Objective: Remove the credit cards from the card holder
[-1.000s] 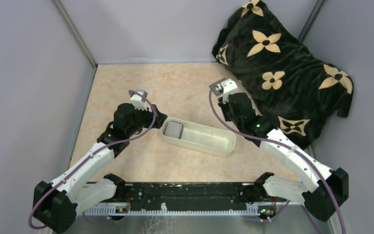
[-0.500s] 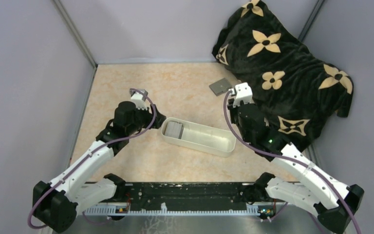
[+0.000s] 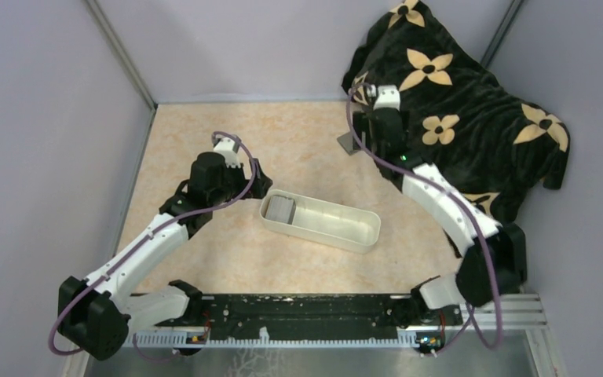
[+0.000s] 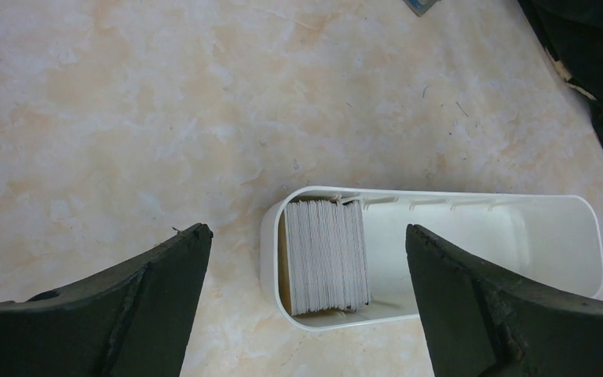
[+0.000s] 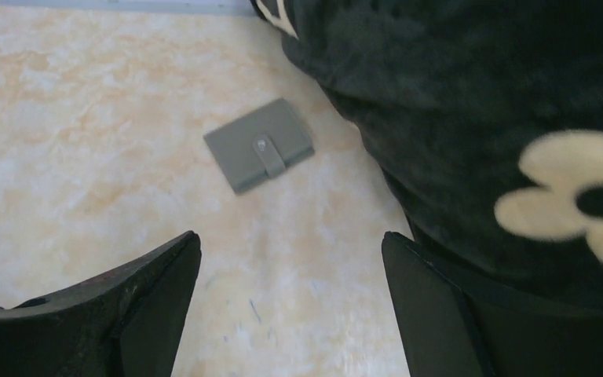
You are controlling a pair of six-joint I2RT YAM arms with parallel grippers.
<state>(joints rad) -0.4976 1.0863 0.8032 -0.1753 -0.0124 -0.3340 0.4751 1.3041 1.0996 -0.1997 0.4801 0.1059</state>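
Note:
The card holder [image 5: 259, 145] is a small grey wallet, snapped shut, lying flat on the table beside the black blanket; in the top view the card holder [image 3: 348, 144] is partly covered by my right arm. My right gripper [image 5: 290, 236] hangs open above the bare table just short of it, holding nothing. Several thin pale credit cards [image 4: 326, 255] stand on edge as a stack at the left end of a white tray [image 4: 510, 212]. My left gripper [image 4: 306, 229] is open wide above that stack, not touching it.
A black blanket with cream flowers [image 3: 455, 102] fills the back right corner, close to the wallet. The long white tray [image 3: 338, 224] lies slantwise mid-table between the arms. Grey walls enclose the table on the left, back and right.
My right gripper opened; that arm swung toward the back. My left gripper opened wider over the tray.

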